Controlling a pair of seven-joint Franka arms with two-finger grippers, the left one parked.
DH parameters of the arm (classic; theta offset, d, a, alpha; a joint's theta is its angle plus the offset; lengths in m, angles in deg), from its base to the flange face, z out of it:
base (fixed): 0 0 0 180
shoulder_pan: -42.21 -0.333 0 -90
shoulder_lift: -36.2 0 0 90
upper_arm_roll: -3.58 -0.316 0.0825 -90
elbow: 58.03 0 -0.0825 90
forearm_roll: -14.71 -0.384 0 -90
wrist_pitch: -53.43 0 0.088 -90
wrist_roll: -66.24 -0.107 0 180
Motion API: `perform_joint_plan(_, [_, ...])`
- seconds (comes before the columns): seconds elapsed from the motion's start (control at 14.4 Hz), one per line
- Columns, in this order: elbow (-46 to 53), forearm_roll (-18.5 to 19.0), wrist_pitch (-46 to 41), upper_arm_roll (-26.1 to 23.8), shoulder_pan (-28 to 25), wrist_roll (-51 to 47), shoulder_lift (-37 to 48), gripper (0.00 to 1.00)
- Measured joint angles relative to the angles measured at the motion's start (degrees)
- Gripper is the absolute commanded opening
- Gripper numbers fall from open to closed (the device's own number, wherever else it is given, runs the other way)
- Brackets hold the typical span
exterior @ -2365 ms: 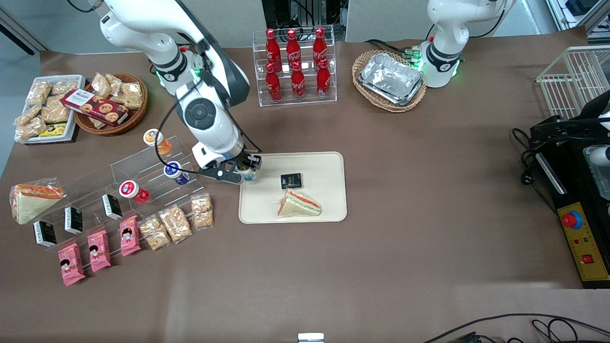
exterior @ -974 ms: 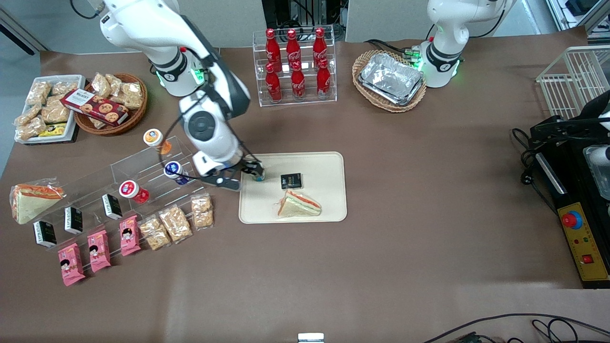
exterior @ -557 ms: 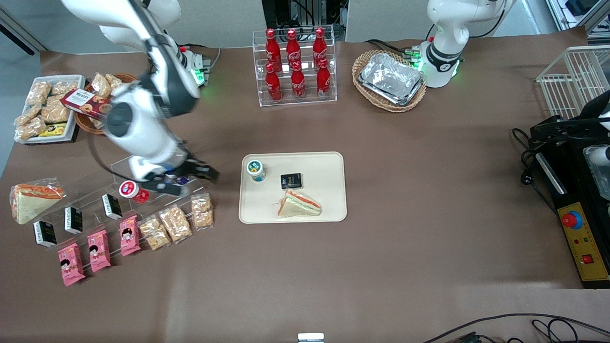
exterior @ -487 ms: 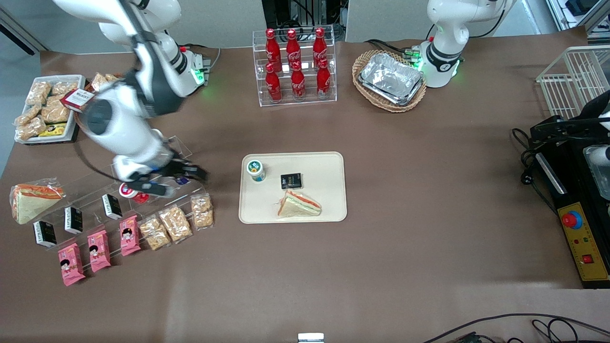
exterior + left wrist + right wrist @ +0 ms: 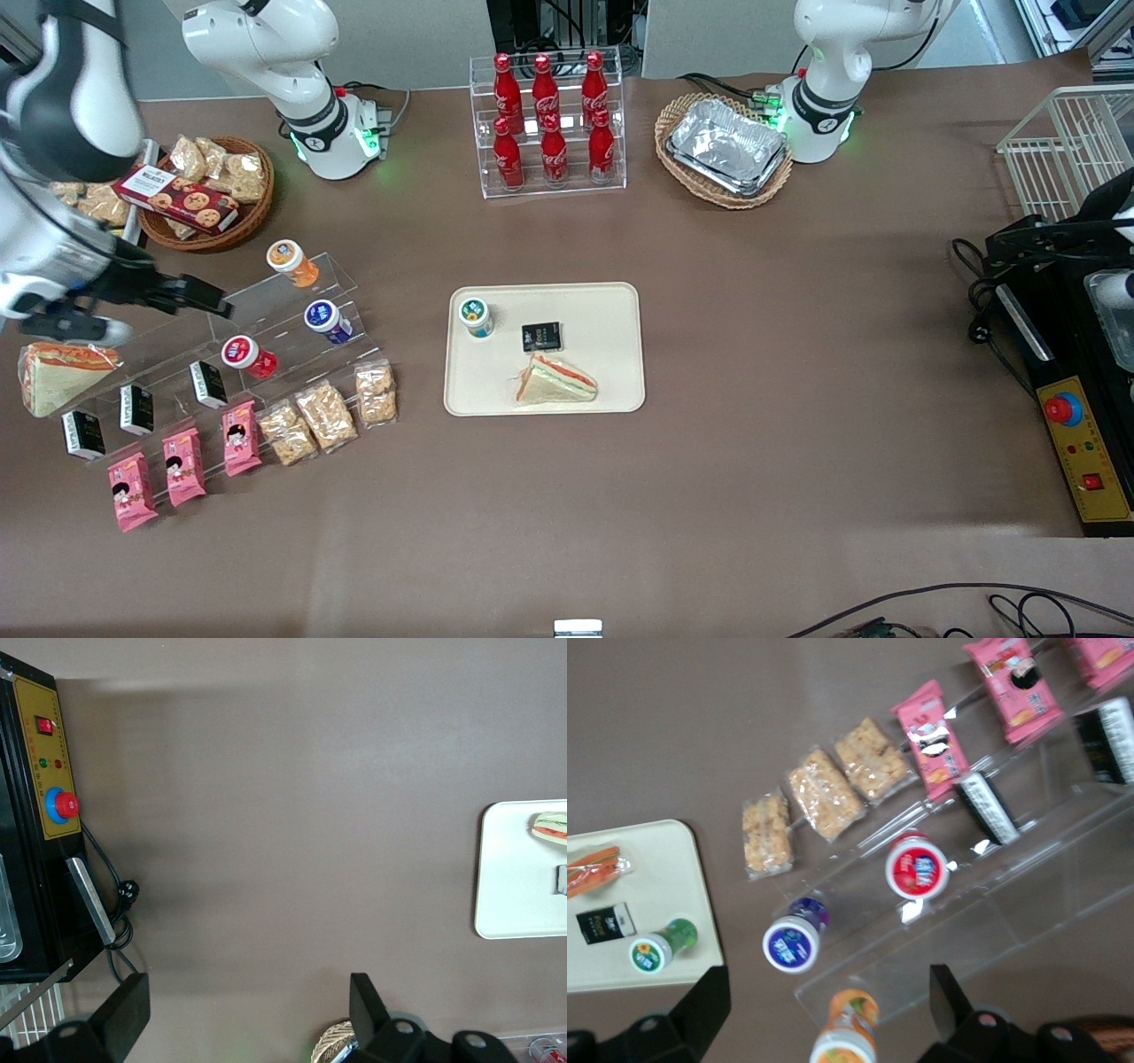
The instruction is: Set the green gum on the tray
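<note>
The green gum (image 5: pixel 476 315), a small green bottle with a white lid, stands upright on the cream tray (image 5: pixel 606 305), in the tray corner nearest the working arm's end of the table. It also shows in the right wrist view (image 5: pixel 660 948), on the tray (image 5: pixel 656 859). My right gripper (image 5: pixel 209 303) is open and empty. It hangs high above the clear acrylic stand (image 5: pixel 266 306), well away from the tray toward the working arm's end of the table. In the right wrist view the gripper (image 5: pixel 824 1028) has its fingers (image 5: pixel 700 1010) spread wide.
A wrapped sandwich (image 5: pixel 556 379) and a black packet (image 5: pixel 541 337) lie on the tray. The stand holds orange, blue and red bottles. Snack packets (image 5: pixel 323 415) lie in front of it. A cola rack (image 5: pixel 549 124) and foil trays (image 5: pixel 726 146) stand farther from the camera.
The gripper let go of the green gum on the tray, then swung up and away toward the working arm's end of the table. The gum stays upright where it was left.
</note>
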Motion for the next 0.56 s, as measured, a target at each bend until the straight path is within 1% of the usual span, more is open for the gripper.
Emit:
perform_joint_plan(0.14, [4.77, 1.46, -5.27, 0.08, 0.97, 0.28, 0.12, 1.0])
perform_joint_plan(0.28, [9.31, 2.12, -9.4, 0.69, 1.22, 0.27, 0.15, 1.0])
perform_joint_plan(0.56, [14.84, 2.33, -13.06, 2.32, 1.46, 0.27, 0.02, 1.0])
